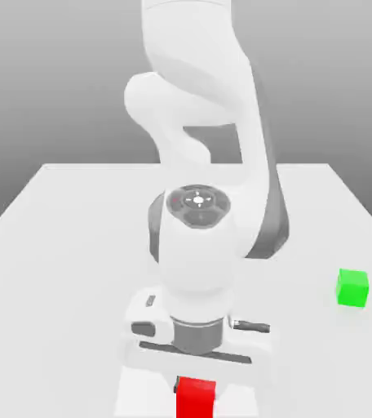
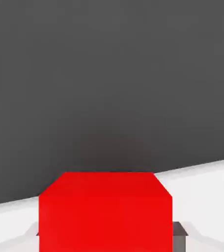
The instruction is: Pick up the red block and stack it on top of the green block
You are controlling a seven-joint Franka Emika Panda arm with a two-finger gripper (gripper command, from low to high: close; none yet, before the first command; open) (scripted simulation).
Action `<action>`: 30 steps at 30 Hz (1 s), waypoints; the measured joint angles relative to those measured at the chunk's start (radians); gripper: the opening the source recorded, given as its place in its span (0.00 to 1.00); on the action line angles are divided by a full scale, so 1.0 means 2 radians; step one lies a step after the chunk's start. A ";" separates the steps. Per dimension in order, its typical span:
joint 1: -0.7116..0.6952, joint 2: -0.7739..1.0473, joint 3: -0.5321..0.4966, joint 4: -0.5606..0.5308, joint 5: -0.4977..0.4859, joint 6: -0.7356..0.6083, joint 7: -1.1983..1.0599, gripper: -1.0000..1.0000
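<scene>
Arm bent low over the near edge of the white counter [image 1: 50, 245]; hand pointing straight down, gripper [image 1: 195, 390] right at the red block [image 1: 196, 397]; the block sits on the counter at the bottom of the exterior view, directly beneath the hand, and only its upper part clears the frame edge.

Green block [image 1: 352, 287] rests alone on the counter, well apart, toward the exterior view's right and farther back; nothing on top of it; stacking not yet done.

Risks, as judged from here: the grip looks barely settled, so a lift begun too soon could let the block slip or twist between the fingers; cause would be too little squeeze, or contact too near the top of the cube. A tilted hold would carry over to the placement; the red block could then land off-centre on the green one and topple off. The sweep across to the right is long; a low carry could knock the green block aside.

Fingers: drawn in close around the red block, which fills the hand view [image 2: 105, 211] with a grey fingertip [image 2: 180, 235] showing at its side, apparently touching; reads as clenched on the block, narrow gap, cube-wide; the block looks to rest on the counter, not raised.
</scene>
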 joint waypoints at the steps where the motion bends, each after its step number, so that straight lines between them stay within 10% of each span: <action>1: -0.001 -0.004 0.001 -0.001 0.001 -0.004 0.000 0.00; 30: 0.170 -0.205 0.199 -0.124 0.027 -0.081 -0.404 0.00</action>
